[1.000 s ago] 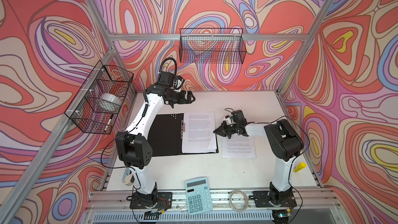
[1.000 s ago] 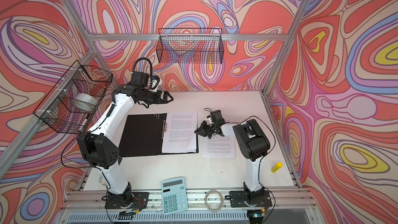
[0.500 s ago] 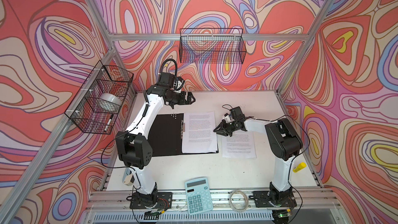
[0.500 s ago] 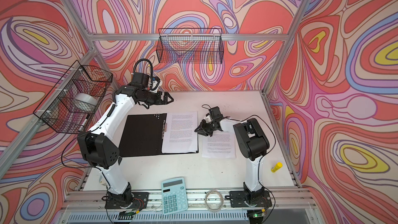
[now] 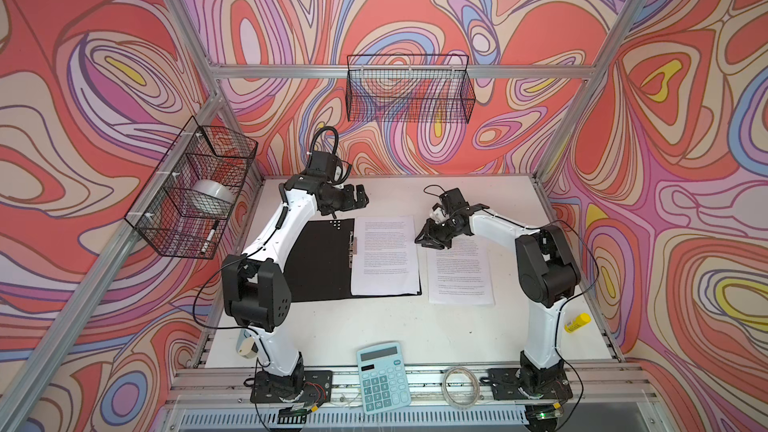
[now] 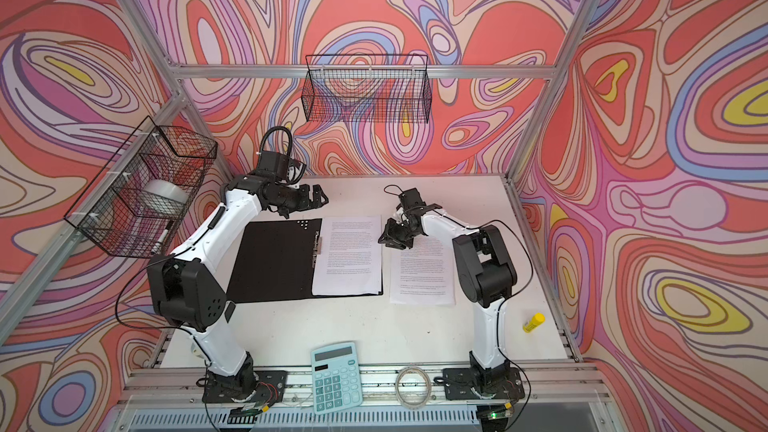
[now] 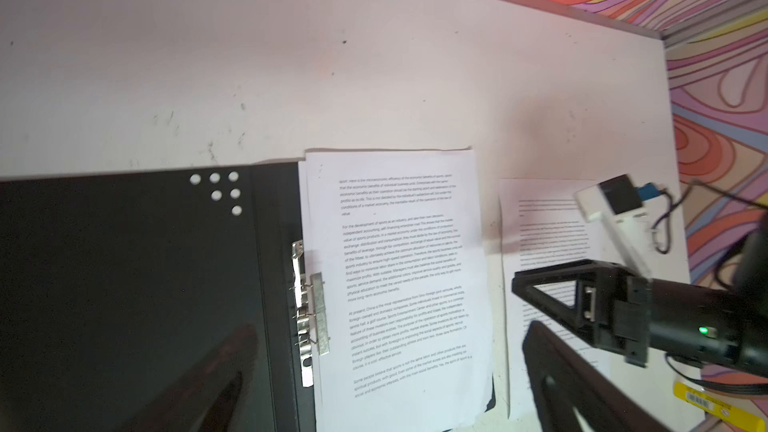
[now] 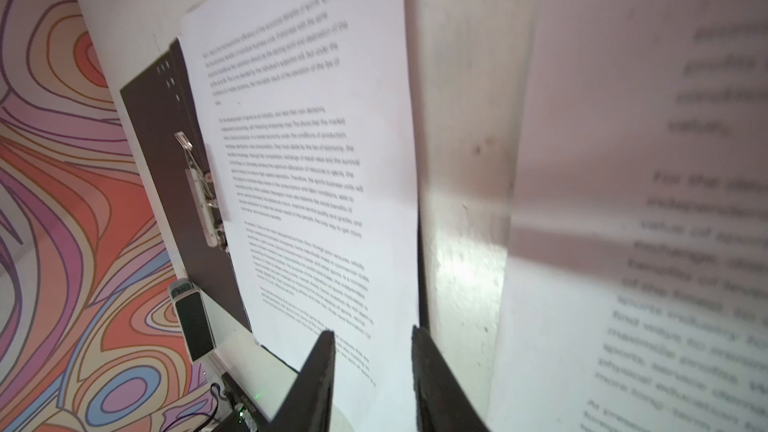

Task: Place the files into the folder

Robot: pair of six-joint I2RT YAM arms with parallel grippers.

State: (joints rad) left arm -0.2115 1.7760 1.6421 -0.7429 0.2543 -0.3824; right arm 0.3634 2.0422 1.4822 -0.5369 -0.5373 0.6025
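White table [image 5: 374,326]: folder [image 5: 324,257] open w/ files [image 5: 384,255] on right half. One sheet [image 5: 461,276] left outside, just right. Right gripper [image 5: 424,241] part-open, empty, by sheet's far corner; left gripper [image 5: 362,197] wide, empty.

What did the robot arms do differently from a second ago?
The right gripper opened its jaws and edged slightly toward the back wall; nothing is between them. The left gripper lowered a little; the folder, the filed sheet and the loose sheet beside it stayed put.

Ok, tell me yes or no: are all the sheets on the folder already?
No, one sheet lies on the table beside the folder, apart from it.
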